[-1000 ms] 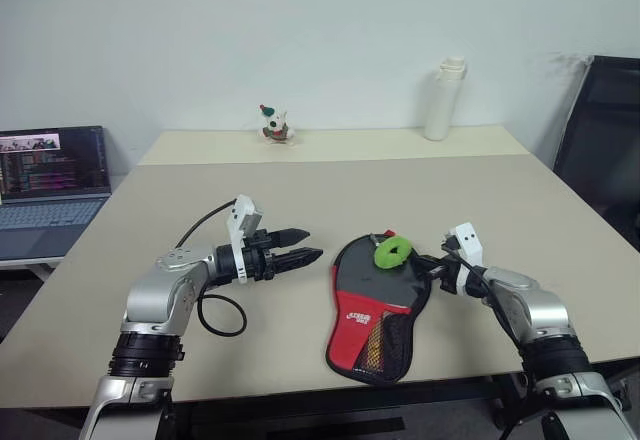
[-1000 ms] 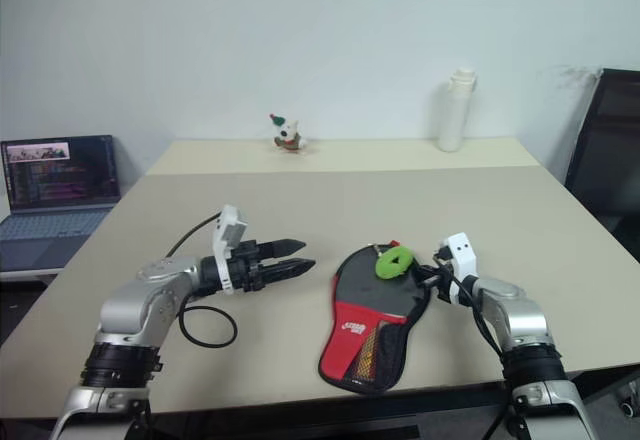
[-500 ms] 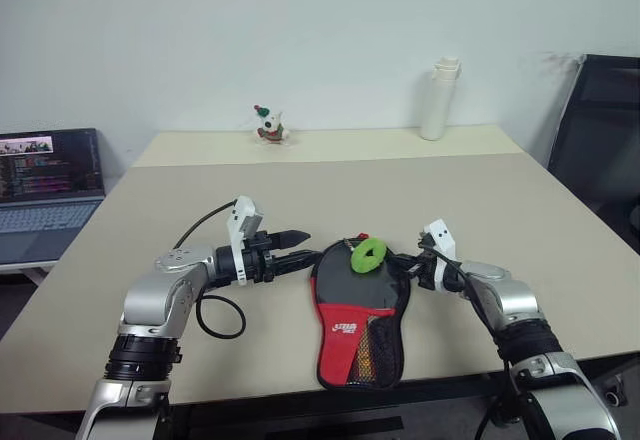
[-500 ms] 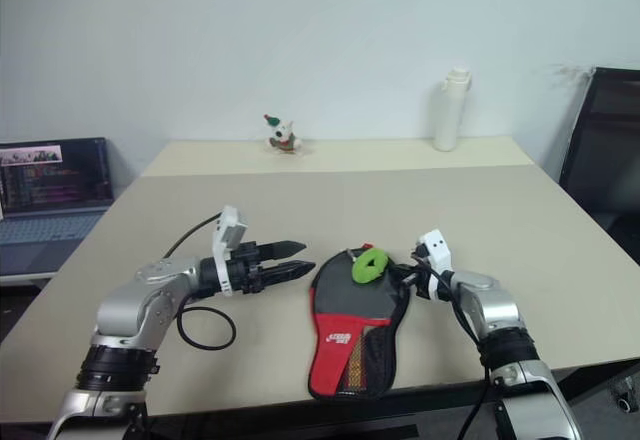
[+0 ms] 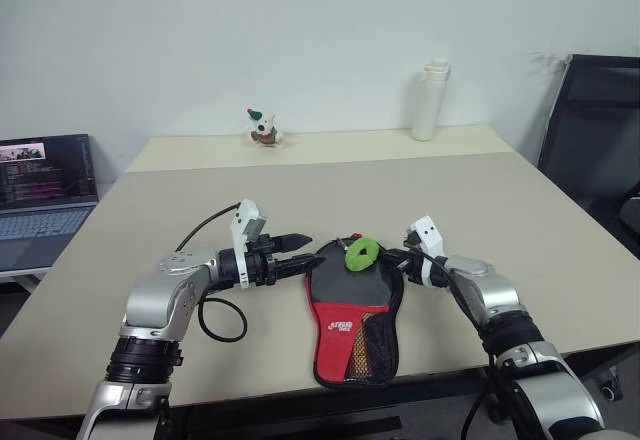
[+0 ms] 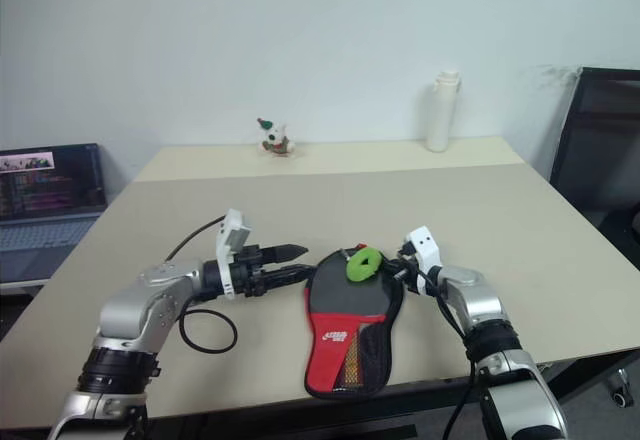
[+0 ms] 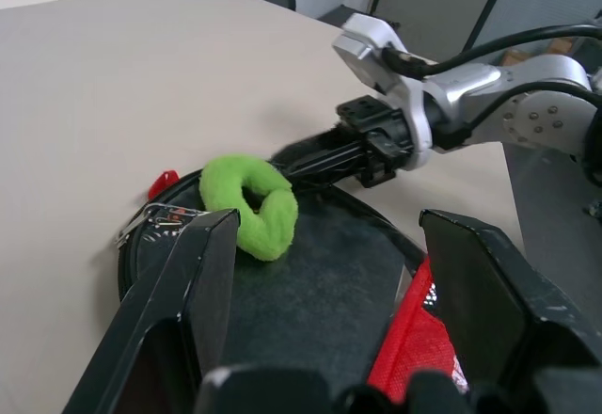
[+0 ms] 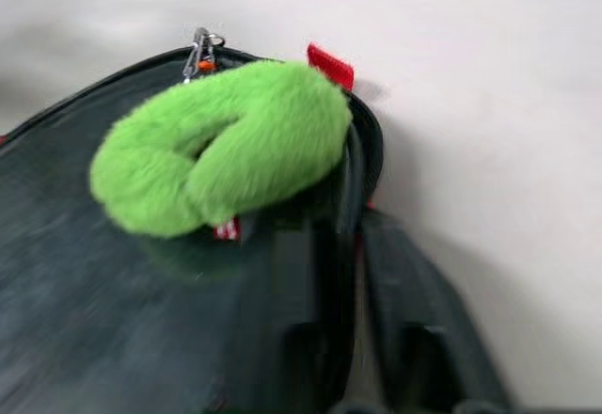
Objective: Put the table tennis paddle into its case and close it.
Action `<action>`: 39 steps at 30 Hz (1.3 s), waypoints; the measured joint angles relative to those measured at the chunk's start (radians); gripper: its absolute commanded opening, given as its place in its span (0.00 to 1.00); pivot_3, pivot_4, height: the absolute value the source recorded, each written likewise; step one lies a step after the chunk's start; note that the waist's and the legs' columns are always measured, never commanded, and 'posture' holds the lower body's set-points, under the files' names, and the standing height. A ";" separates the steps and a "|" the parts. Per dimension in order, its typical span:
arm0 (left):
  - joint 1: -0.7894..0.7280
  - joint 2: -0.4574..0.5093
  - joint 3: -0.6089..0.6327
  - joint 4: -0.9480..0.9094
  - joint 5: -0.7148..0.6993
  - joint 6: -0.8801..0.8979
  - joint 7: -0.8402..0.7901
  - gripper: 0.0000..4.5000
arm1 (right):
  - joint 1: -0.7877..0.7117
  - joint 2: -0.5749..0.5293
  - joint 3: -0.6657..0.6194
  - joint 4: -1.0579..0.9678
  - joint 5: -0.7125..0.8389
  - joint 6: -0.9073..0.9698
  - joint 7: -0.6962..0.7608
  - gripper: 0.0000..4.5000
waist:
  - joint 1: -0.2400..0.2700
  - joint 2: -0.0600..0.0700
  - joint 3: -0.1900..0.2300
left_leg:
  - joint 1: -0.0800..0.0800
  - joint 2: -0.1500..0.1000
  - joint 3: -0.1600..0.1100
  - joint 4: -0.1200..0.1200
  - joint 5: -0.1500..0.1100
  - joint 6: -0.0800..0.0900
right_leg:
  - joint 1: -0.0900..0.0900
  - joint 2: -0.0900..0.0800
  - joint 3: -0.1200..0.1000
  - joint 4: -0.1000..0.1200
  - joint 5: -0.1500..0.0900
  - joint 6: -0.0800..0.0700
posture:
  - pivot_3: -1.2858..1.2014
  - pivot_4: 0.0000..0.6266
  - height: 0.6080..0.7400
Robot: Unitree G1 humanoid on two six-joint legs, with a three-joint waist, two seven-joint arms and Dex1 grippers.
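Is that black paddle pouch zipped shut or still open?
Apparently shut: the case lies flat, no lining or paddle showing, its zip pull beside the green fluffy charm.

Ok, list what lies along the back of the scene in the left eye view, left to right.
laptop → small toy figure → white bottle → black chair

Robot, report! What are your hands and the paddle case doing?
Left gripper open beside the case. Right gripper at its rim. Green fuzzy ring on top.
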 measured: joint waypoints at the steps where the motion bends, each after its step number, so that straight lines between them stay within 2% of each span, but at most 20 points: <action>1: 0.003 0.000 0.000 -0.001 0.000 -0.004 0.000 0.74 | 0.000 -0.003 0.000 0.000 -0.001 -0.002 -0.004 0.53 | 0.001 0.000 0.000 | -0.001 0.000 0.000 0.000 0.000 0.000 | 0.000 0.000 0.000 0.000 0.000 0.000 | 0.52 0.24 1.00; 7: 0.022 0.000 -0.024 -0.001 0.006 -0.026 -0.004 0.74 | 0.039 -0.062 -0.025 -0.089 0.004 0.029 -0.011 0.98 | 0.019 0.000 0.000 | -0.010 -0.003 -0.002 0.000 0.000 0.000 | -0.004 -0.003 -0.002 -0.004 0.002 -0.003 | 0.52 0.24 1.00; 8: 0.023 0.000 -0.034 -0.001 0.010 -0.038 -0.009 0.74 | 0.050 -0.075 -0.032 -0.112 0.006 0.037 -0.015 1.00 | 0.025 0.001 0.000 | -0.011 -0.003 -0.003 0.000 0.000 0.000 | -0.005 -0.004 -0.002 -0.005 0.002 -0.003 | 0.52 0.24 1.00; 13: 0.024 0.004 -0.096 0.015 0.048 -0.105 -0.050 0.74 | 0.111 -0.148 -0.071 -0.247 0.014 0.091 -0.049 1.00 | 0.044 0.001 0.001 | -0.013 -0.003 -0.005 0.000 0.000 0.000 | -0.005 -0.004 -0.004 -0.006 0.002 -0.003 | 0.52 0.24 1.00; 20: 0.007 -0.011 -0.208 0.135 0.140 -0.239 -0.118 0.74 | 0.188 -0.164 -0.151 -0.483 0.113 0.233 -0.077 1.00 | 0.050 0.002 0.001 | -0.013 -0.003 -0.005 0.000 0.000 0.000 | -0.005 -0.003 -0.005 -0.006 -0.001 0.001 | 0.52 0.24 1.00; 27: -0.083 -0.151 -0.277 0.367 0.248 -0.412 -0.106 0.74 | 0.230 -0.154 -0.148 -0.704 0.191 0.349 -0.102 1.00 | 0.056 0.002 0.001 | -0.013 -0.004 -0.005 0.001 0.000 0.000 | -0.004 -0.004 -0.006 -0.006 -0.001 0.001 | 0.52 0.24 1.00; 30: -0.106 -0.187 -0.282 0.409 0.258 -0.428 -0.101 0.87 | 0.248 -0.154 -0.145 -0.725 0.196 0.371 -0.110 1.00 | 0.055 0.002 0.001 | -0.013 -0.004 -0.005 0.000 0.000 0.000 | -0.004 -0.004 -0.006 -0.007 -0.001 0.001 | 0.52 0.24 1.00; 32: -0.113 -0.195 -0.283 0.414 0.261 -0.433 -0.105 1.00 | 0.255 -0.154 -0.141 -0.732 0.197 0.384 -0.114 1.00 | 0.053 0.002 0.001 | -0.013 -0.004 -0.005 0.000 0.000 0.000 | -0.004 -0.003 -0.006 -0.006 -0.001 0.001 | 0.52 0.24 1.00; 39: -0.113 -0.188 -0.306 0.454 0.343 -0.561 -0.109 1.00 | 0.259 -0.156 -0.097 -0.765 0.198 0.389 -0.113 1.00 | 0.052 0.002 0.001 | -0.013 -0.003 -0.005 0.000 0.000 0.000 | -0.004 -0.003 -0.006 -0.006 -0.001 0.002 | 0.52 0.24 1.00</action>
